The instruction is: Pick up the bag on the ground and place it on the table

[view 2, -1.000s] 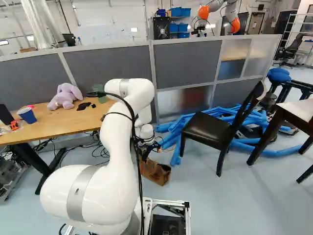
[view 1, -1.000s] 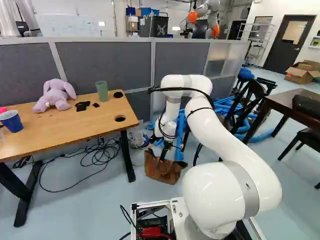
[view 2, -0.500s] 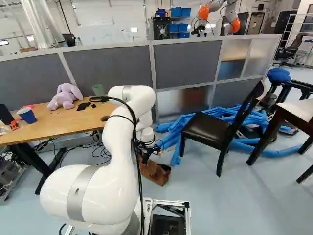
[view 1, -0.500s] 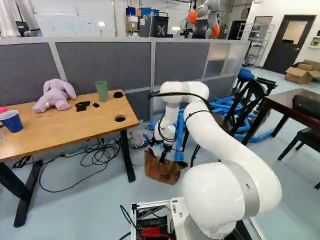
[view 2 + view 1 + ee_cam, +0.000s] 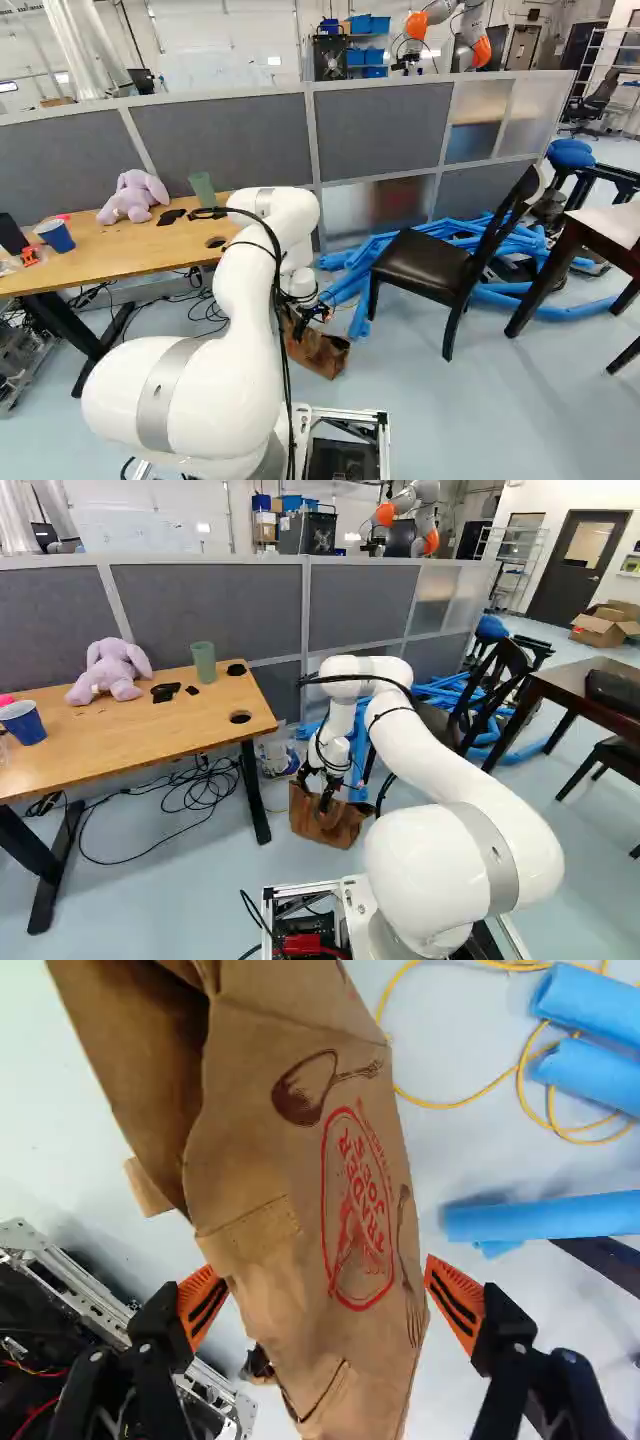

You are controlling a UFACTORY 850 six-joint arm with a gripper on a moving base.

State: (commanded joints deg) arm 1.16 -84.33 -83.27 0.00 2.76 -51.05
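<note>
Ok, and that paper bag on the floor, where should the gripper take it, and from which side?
From above, I'd say, closing across the bag where it lies between the open gripper's orange pads. It is narrower there than farther ahead, with an edge beside each pad, and its creased paper looks soft enough to fold.

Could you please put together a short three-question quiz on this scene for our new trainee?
1. True or false: the brown bag stands on the wooden table.
2. Multiple choice: which of these sits on that table?
a) a cardboard box
b) a plush rabbit
c) a black chair
3. Fill in the gap with "open" or "shut": in the wrist view, the fingers stand ____, with the bag passing between them.

Key:
1. False; the bag is on the floor.
2. b
3. open
</note>
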